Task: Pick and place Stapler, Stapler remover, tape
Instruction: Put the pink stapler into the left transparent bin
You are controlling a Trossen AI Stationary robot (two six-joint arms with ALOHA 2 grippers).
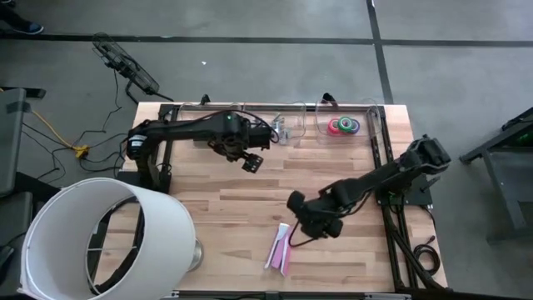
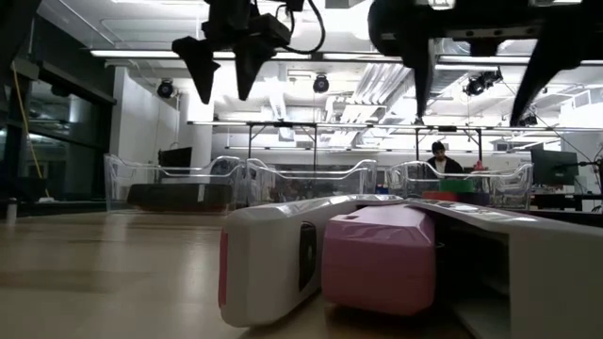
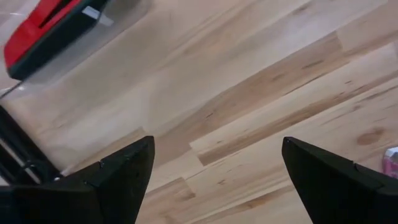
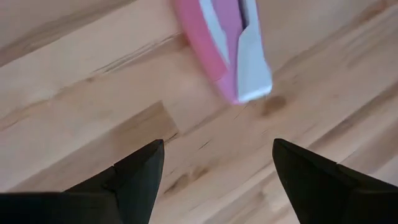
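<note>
A pink and white stapler (image 1: 279, 248) lies flat on the wooden table near its near edge; it fills the low view (image 2: 377, 254) and shows in the right wrist view (image 4: 230, 43). My right gripper (image 1: 296, 225) (image 4: 217, 168) (image 2: 476, 85) hangs open just above and beside it, touching nothing. My left gripper (image 1: 252, 161) (image 3: 217, 162) (image 2: 224, 71) is open above bare table near the far bins. Red, green and blue tape rolls (image 1: 342, 126) sit in the far right clear bin. A red and black stapler (image 3: 50, 31) lies in a clear bin.
Clear bins (image 1: 287, 123) line the table's far edge; the middle one holds a small object that I cannot identify. A big white lampshade (image 1: 100, 237) covers the near left corner. Black frame rails (image 1: 385, 167) run along the right side. A person (image 2: 440, 160) sits far behind.
</note>
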